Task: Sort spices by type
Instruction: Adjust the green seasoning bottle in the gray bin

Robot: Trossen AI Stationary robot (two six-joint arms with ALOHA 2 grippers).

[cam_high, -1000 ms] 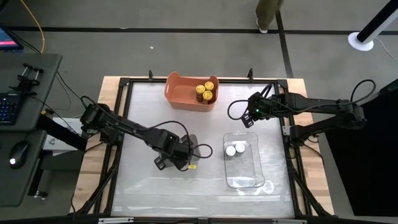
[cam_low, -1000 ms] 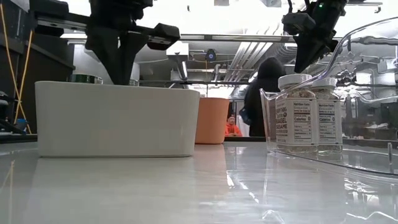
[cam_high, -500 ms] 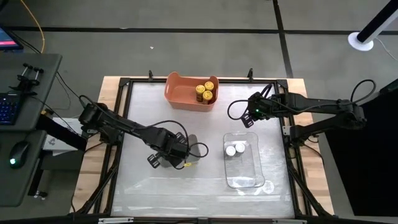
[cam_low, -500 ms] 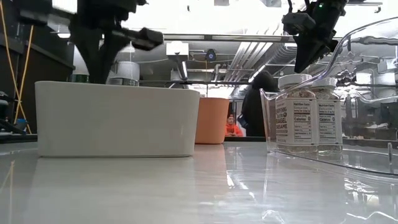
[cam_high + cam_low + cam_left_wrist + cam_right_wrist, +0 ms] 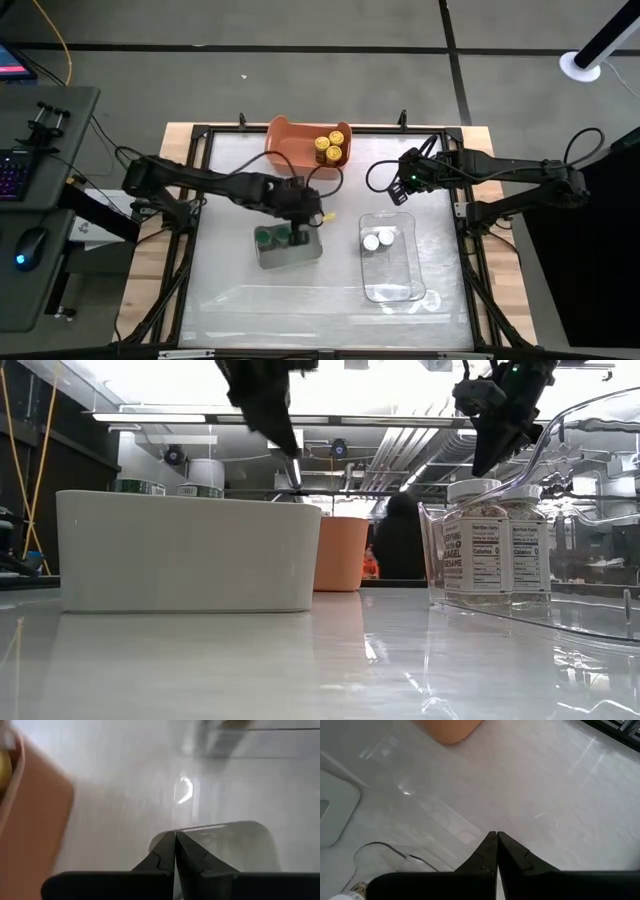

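Note:
Two green-capped spice jars (image 5: 274, 237) stand upright in the grey tray (image 5: 300, 252); their caps (image 5: 135, 486) rise just above its wall in the low view. Two white-capped jars (image 5: 378, 240) stand in the clear tray (image 5: 400, 285). Several yellow-capped jars (image 5: 330, 146) sit in the orange bin (image 5: 290, 150). My left gripper (image 5: 305, 218) hangs shut and empty above the grey tray's far end (image 5: 220, 832). My right gripper (image 5: 400, 192) waits, shut, in the air beyond the clear tray's far end.
The three containers take up the table's middle and far part. Bare tabletop (image 5: 250, 295) lies along the near edge and on the left side. Through the low view a dark figure (image 5: 400, 550) shows in the room beyond the table.
My left gripper has risen out of the grey tray and swung toward the table's far edge and right, now standing over the tray's far end. A second green-capped jar now shows standing in the tray where the gripper was.

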